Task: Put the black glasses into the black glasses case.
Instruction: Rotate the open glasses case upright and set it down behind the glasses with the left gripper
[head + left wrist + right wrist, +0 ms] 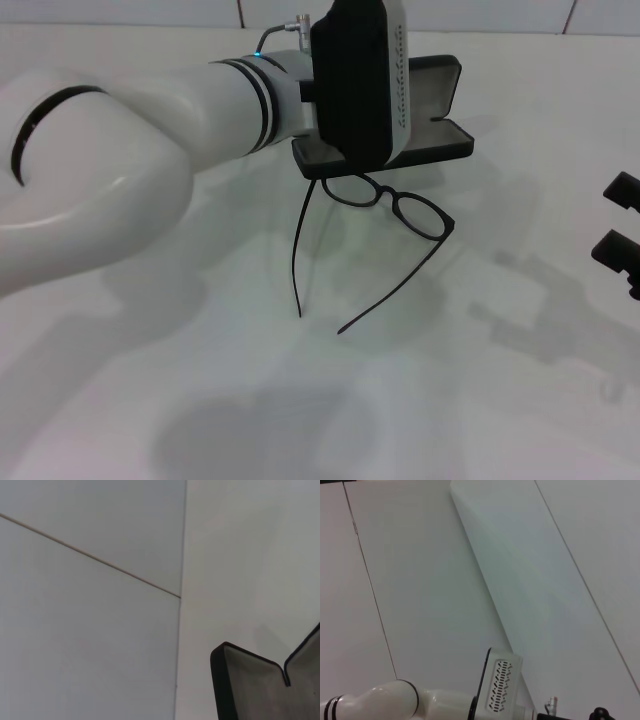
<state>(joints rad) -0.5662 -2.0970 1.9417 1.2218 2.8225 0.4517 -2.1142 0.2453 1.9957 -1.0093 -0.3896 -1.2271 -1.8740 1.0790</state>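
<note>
Glasses (400, 205) lay unfolded on tabletop (480, 390), just before open case (440, 120), ready for transfer. Left gripper (355, 85) hung over case; finger state untellable. Right gripper (620, 240) parked aside, fingers apparently spread.

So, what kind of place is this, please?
Probably a robot test bench, not a home. A plain white tabletop meets a white tiled wall, and it carries only thin black-framed round-lens glasses, with an open black hinged case with grey lining held above it. The left arm reaches over them; the right gripper waits aside.
</note>
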